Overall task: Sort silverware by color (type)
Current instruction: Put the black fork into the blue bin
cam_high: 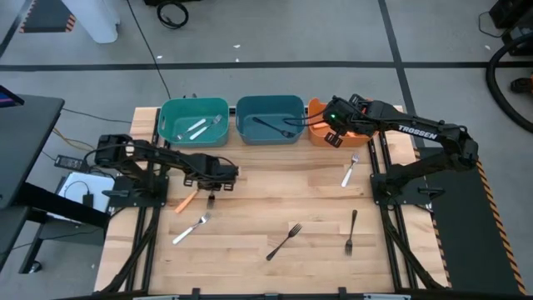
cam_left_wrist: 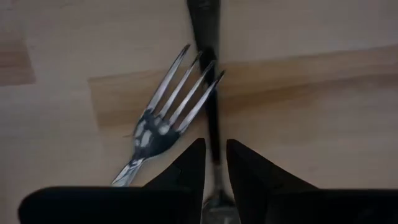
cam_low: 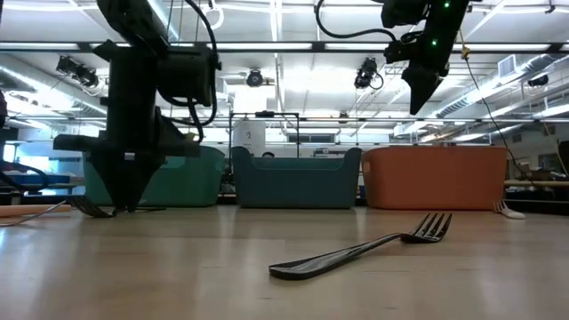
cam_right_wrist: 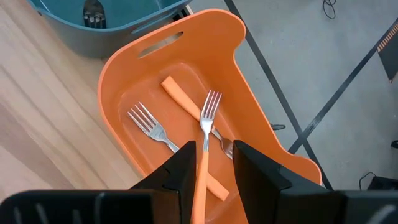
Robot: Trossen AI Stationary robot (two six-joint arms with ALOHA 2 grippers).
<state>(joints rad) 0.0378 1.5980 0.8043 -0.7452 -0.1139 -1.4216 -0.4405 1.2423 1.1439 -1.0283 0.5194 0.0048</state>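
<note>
Nearest the low camera, a slim black fork lay flat on the pale wooden table, with a second black fork to its right and a white fork to its left, all unsorted. Further back, the left gripper stood low at the table, its fingers set either side of a slim black utensil handle that lay under the tines of a silver fork; the jaws stood narrowly apart about that handle, and a firm clamp could not be confirmed. An orange-handled piece lay just beside it. In the inspector's judgement, the grasp would go best if the black handle were closed on squarely and lifted straight up, so that the overlapping silver fork was not dragged along. Another white fork lay near the right arm's base. At the far edge stood three plastic bins: the teal bin held white pieces, the blue bin held a black utensil, and the orange bin held orange-handled forks with silver heads. The right gripper hung above the orange bin, partly open and holding nothing.
</note>
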